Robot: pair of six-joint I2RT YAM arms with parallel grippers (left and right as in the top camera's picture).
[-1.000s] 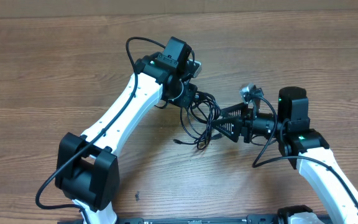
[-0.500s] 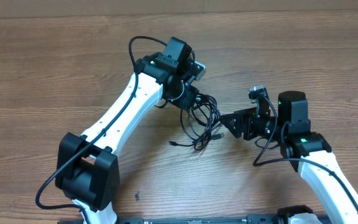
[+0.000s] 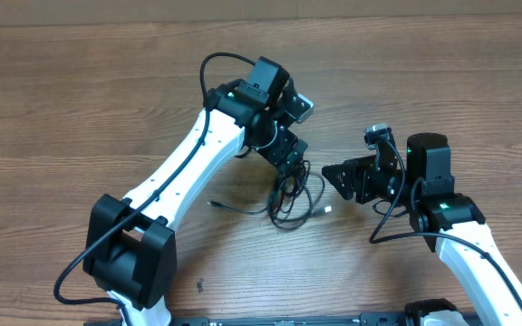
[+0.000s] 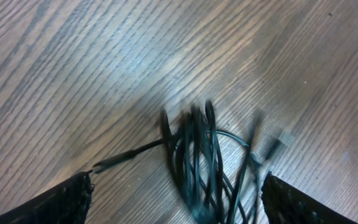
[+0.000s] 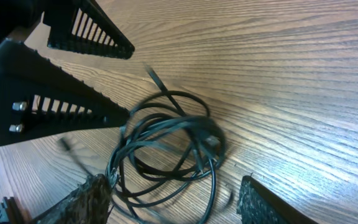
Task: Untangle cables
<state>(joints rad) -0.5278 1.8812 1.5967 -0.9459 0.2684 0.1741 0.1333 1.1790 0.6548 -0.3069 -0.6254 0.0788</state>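
The cables point(image 3: 293, 195) were dropping from the left gripper toward the wooden table point(image 3: 80, 91) as a loose bundle of thin black loops, overlapping one another. One strand point(image 3: 238, 208) ran out of the bundle to its left and ended in a small dark plug point(image 3: 212, 203). A pale plug point(image 3: 329, 210) was at the bundle's right edge, just beside the loops.

The left gripper point(image 3: 290, 156) hung at the far edge of the cables, pointing down at them. Its jaws stood wide apart and held nothing: in the left wrist view the two fingertips point(image 4: 55, 202) sat at either side with the loops falling free between them. That view was blurred, so I cannot tell whether the fingers touched any strand.

The right gripper point(image 3: 332, 174) was to the right of the cables, near them but apart, with its tips turned toward the bundle. Its jaws were also open and empty, and in the right wrist view the loops were ahead of its fingers point(image 5: 86, 199).
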